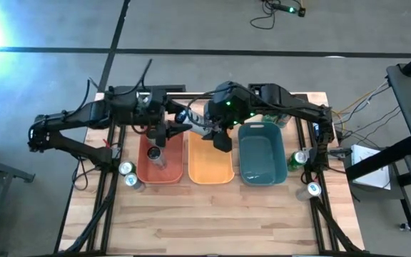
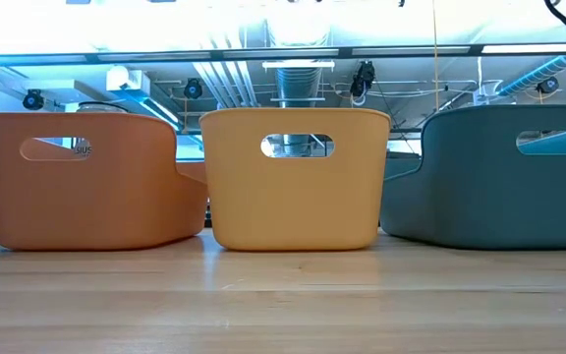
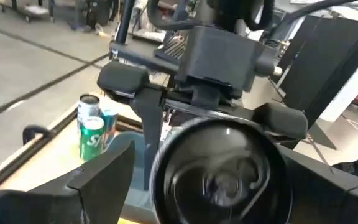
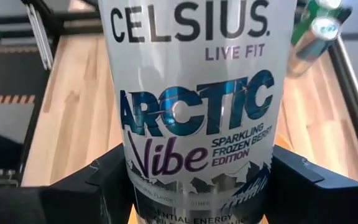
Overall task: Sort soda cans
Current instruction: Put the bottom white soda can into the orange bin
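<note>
My right gripper (image 4: 194, 186) is shut on a silver-blue soda can (image 4: 194, 106) and hovers over the orange bin (image 1: 210, 171). My left gripper (image 3: 216, 186) is at the dark end of the same can (image 3: 219, 174), above the far end of the red bin (image 1: 148, 175). Another can (image 1: 154, 153) stands inside the red bin. The teal bin (image 1: 261, 168) stands to the right of the orange one. Loose cans stand on the table left of the red bin (image 1: 125, 169) and right of the teal bin (image 1: 298, 158). My left gripper has the silver-blue can's dark end between its two fingers (image 3: 104, 174), one on each side of the can's wall. The can's round top (image 3: 219, 180) faces back toward the wrist. The place of contact is hidden by the can itself. My right gripper pinches the silver-blue can's side wall (image 4: 135, 180) between its two fingers (image 4: 297, 180), one on each side of the body at the printed label. The can is lifted clear, with the table showing beyond it.
The three bins stand side by side across the table's middle, filling the low view (image 2: 293, 177). More cans stand behind the teal bin (image 1: 280, 118) and at the right edge (image 1: 312, 189). A green can (image 3: 92, 134) shows in the left wrist view. The two grippers are close together.
</note>
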`<state>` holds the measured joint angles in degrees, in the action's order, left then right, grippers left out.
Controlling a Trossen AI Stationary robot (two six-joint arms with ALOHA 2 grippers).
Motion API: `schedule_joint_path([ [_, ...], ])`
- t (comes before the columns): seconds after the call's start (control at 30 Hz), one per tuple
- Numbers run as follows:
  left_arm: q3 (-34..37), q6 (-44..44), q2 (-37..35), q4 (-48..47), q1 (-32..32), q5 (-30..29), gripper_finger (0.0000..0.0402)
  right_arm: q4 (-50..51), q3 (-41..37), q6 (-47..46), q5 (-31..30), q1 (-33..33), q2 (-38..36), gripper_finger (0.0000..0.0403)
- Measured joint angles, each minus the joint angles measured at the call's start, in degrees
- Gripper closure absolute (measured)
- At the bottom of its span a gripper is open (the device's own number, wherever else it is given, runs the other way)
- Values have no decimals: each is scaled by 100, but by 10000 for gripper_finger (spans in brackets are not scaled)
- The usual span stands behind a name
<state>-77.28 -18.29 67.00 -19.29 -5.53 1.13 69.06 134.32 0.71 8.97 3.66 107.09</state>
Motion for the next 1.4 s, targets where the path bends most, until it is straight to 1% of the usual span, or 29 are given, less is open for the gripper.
schedule_joint_path([
  [0.2,0,-220,119,-524,-1,102,84,184,-32,50,-16,0,50,144],
  [0.3,0,-233,132,-624,1,118,92,181,-37,63,-26,0,50,147],
  [0.47,0,-209,132,-696,1,115,95,273,-47,49,-24,0,50,144],
  [0.53,0,-180,127,-768,1,118,107,290,-50,44,-26,2,50,140],
  [0.67,0,-134,121,-834,1,125,164,323,-50,35,-33,2,50,136],
  [0.9,0,-134,78,-900,-6,122,167,288,-50,39,-33,3,48,135],
  [1.0,-3,-122,9,-1095,-43,154,167,252,-47,58,-22,2,37,122],
  [1.07,-4,-96,-88,-1403,-73,172,167,318,-23,64,11,2,-13,108],
  [1.13,27,-51,-192,-1870,-127,65,167,378,-6,52,70,-4,-124,93],
  [1.23,24,-17,-289,-2124,-240,-41,167,431,20,13,69,0,-265,70],
  [1.3,11,9,-352,-2680,-331,-141,167,437,13,-32,52,4,-289,56],
  [1.4,11,146,-223,-3224,-486,-432,167,438,-2,-123,14,11,-315,42],
])
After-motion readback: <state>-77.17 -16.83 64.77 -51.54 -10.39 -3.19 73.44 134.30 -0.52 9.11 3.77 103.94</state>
